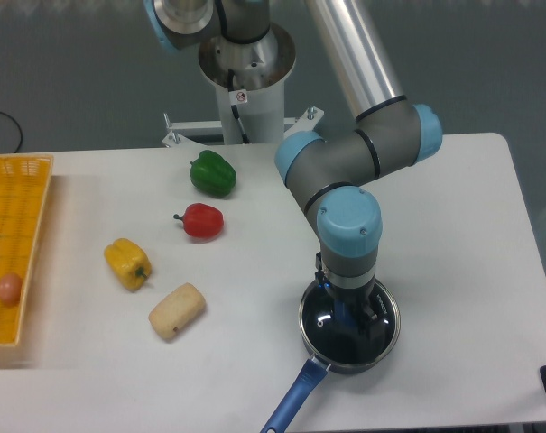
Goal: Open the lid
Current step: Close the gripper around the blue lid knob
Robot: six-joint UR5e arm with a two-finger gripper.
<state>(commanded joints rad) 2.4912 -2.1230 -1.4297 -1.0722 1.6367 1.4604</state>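
Lid (319, 317) sits on the saucepan (348, 327) at the near right of the worktop (453, 234); thin metal rim shows all round, seated flat on the pot as far as I can tell. Saucepan's blue handle (291, 403) points toward the near edge.

Arm comes straight down over the pot. Pincer (349, 317) is low at the lid's centre, where the blue knob should be; a patch of blue shows between the dark fingers. Wrist body hides most of it. Cannot tell whether the jaws are clamped on the knob or merely straddling it.

Progress, by my reading: approach done, pincer at the knob. Lid not yet raised, no gap visible between rim and pot. Left to do: secure the knob if not already gripped, lift clear, set the lid aside.

Elsewhere on worktop, well apart from the pot: green pepper (212, 173), red pepper (201, 220), yellow pepper (128, 262), pale bread roll (177, 310). Yellow basket (24, 225) at far left edge with a small pinkish egg-like item (9, 289) inside.
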